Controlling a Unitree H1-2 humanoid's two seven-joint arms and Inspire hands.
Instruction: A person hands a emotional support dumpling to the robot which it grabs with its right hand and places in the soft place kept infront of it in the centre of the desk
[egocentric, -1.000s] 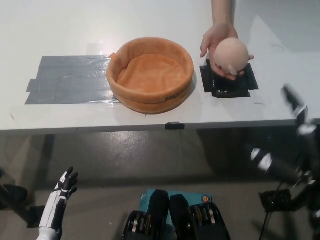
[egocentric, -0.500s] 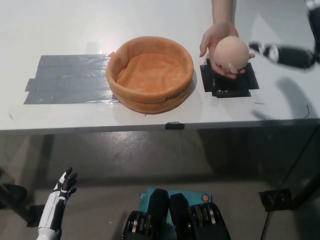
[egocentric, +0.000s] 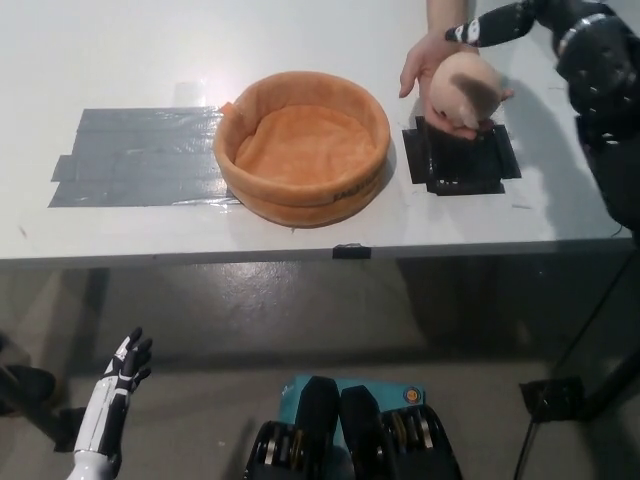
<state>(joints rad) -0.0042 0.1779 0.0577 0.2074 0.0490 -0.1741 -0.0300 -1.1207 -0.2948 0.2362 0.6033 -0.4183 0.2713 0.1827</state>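
Note:
A person's hand (egocentric: 425, 70) holds the round, peach-coloured dumpling (egocentric: 462, 87) above the black tape patch (egocentric: 460, 160) at the table's right. My black right hand (egocentric: 497, 24) reaches in from the upper right, just above the dumpling's far side, with its fingers spread and open around nothing. The orange soft bowl (egocentric: 302, 147) sits empty at the table's centre, left of the dumpling. My white left hand (egocentric: 115, 392) hangs low at the lower left, below the table edge, fingers apart.
Grey tape strips (egocentric: 140, 158) cover the table left of the bowl. A small black tab (egocentric: 350, 251) marks the table's front edge (egocentric: 200, 255). My right forearm (egocentric: 605, 90) runs down the right side above the table.
My right arm has swung in from the right, over the table, and now hovers beside the dumpling. The person's hand and dumpling have moved slightly back.

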